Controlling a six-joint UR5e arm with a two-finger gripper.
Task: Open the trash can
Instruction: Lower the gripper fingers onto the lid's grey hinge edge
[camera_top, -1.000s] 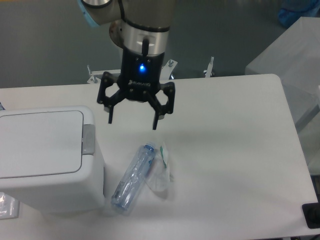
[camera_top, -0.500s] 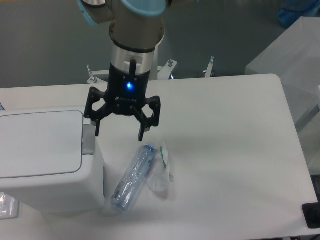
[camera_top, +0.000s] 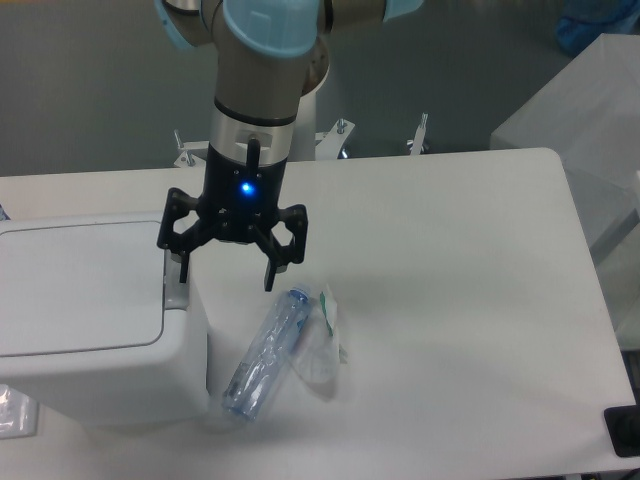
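One trash can (camera_top: 85, 320) stands at the left edge of the white table (camera_top: 460, 300), toward the near left corner; it is a boxy white bin with rounded corners, and its flat lid (camera_top: 75, 290) lies shut. One small grey push-button tab (camera_top: 176, 294) sits at the middle of the lid's right edge. One robot arm (camera_top: 262, 70) comes in from the far edge and points one black two-finger gripper (camera_top: 226, 272) down at a tilt, with a blue light glowing on its body. The jaws stand wide apart, holding nothing: one fingertip (camera_top: 183, 274) hangs over the grey tab at the bin's right rim, though whether it touches the tab cannot be told, and the other fingertip hangs over bare table just right of the bin. One clear plastic bottle (camera_top: 265, 352) lies on its side just right of the bin, near the front edge, slanting from its cap end toward the table's middle down to the bin's base. One crumpled clear wrapper (camera_top: 322, 345) with a green streak lies against the bottle's right side. At the near left corner a bit of clear plastic (camera_top: 14, 412) shows beside the bin, too cut off to identify.
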